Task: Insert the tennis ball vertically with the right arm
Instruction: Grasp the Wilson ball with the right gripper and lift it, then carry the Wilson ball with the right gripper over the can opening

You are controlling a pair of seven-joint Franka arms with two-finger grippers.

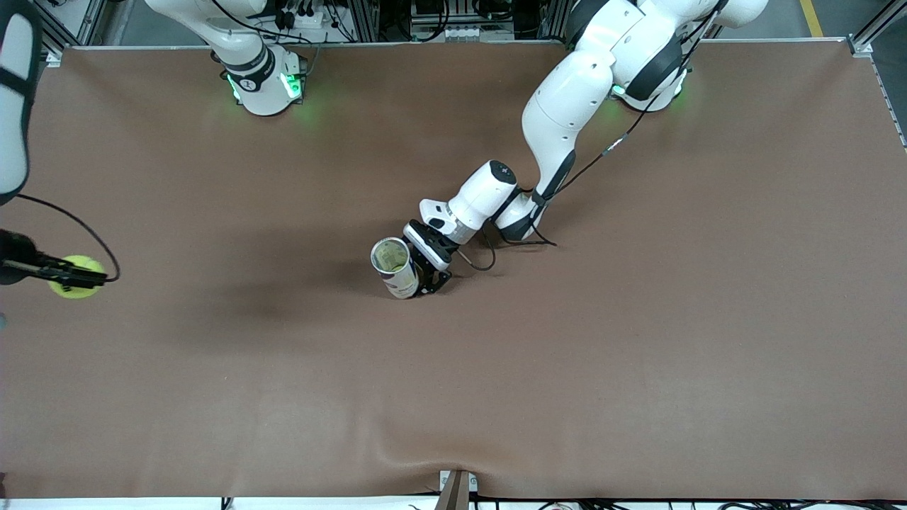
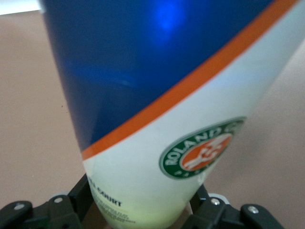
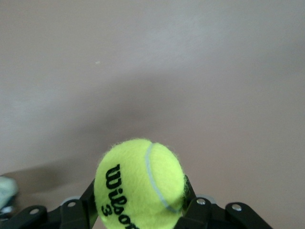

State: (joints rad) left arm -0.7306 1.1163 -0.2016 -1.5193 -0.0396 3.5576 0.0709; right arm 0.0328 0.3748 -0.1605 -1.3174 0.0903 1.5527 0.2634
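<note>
A yellow-green tennis ball (image 1: 76,277) is gripped in my right gripper (image 1: 71,278) at the right arm's end of the table; in the right wrist view the ball (image 3: 140,183), marked Wilson 3, fills the space between the black fingers (image 3: 78,207). A tennis ball can (image 1: 395,267) stands upright near the table's middle, its open mouth facing up. My left gripper (image 1: 424,265) is shut on the can's side. In the left wrist view the can (image 2: 157,109) is blue, orange-striped and white with a Roland Garros logo.
The brown table cover (image 1: 638,354) stretches wide around the can. The arm bases (image 1: 262,85) stand along the edge farthest from the front camera. A cable (image 1: 85,227) loops from the right arm above the ball.
</note>
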